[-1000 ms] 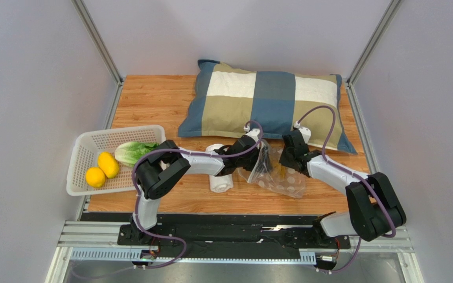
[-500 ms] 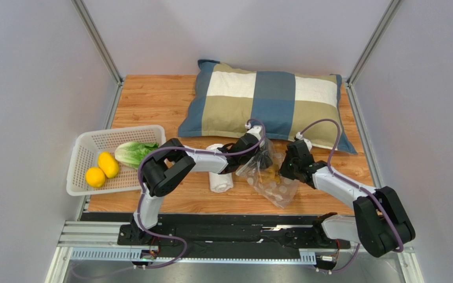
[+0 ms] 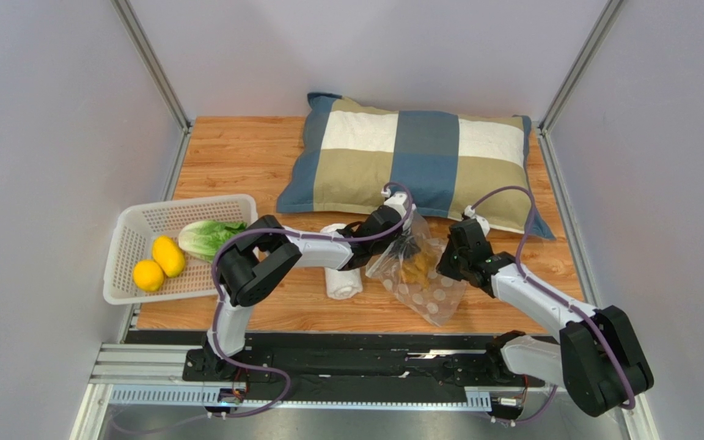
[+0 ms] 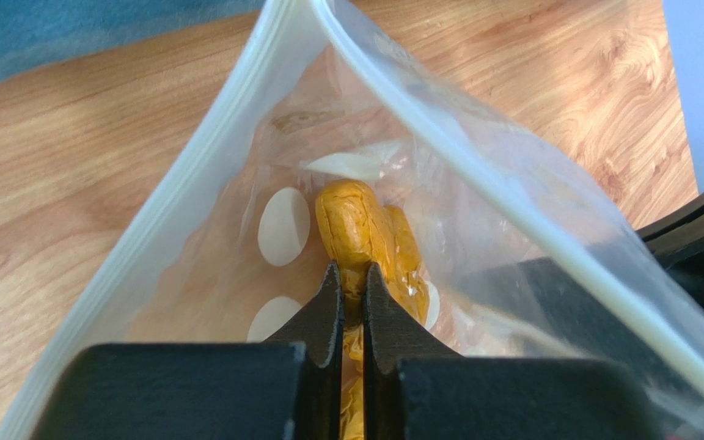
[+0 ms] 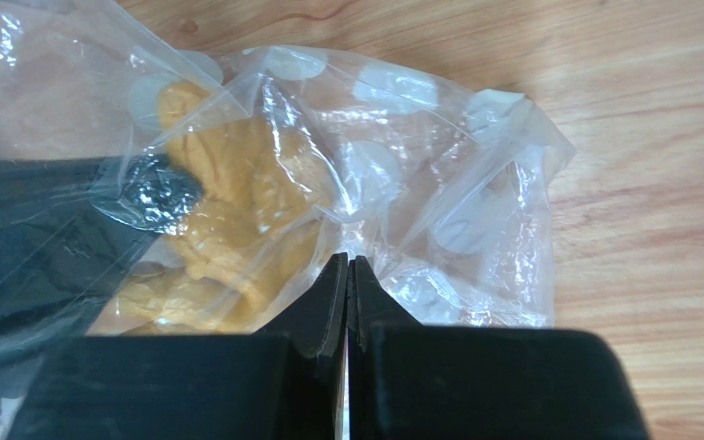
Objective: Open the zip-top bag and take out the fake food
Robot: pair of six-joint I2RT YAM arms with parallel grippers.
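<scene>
The clear dotted zip-top bag [image 3: 431, 291] lies on the wooden table in front of the pillow, its mouth [image 4: 227, 147] held wide. My left gripper [image 4: 348, 268] reaches inside the bag and is shut on a crinkly yellow-orange piece of fake food [image 4: 360, 229]. From above, the left gripper [image 3: 410, 251] sits at the bag's upper left. My right gripper [image 5: 347, 261] is shut on a fold of the bag's plastic [image 5: 475, 183], beside the yellow piece [image 5: 227, 202]; seen from above, the right gripper [image 3: 445, 265] is at the bag's right edge.
A white basket [image 3: 135, 229] at the left holds a cabbage [image 3: 207, 236] and two lemons [image 3: 168, 255] [image 3: 148, 275]. A rolled white towel [image 3: 342, 280] lies under the left forearm. The checked pillow [image 3: 411, 160] fills the back of the table.
My left gripper has gone deeper into the bag and closed on the yellow piece. The right gripper has pulled the bag's edge towards the near side.
</scene>
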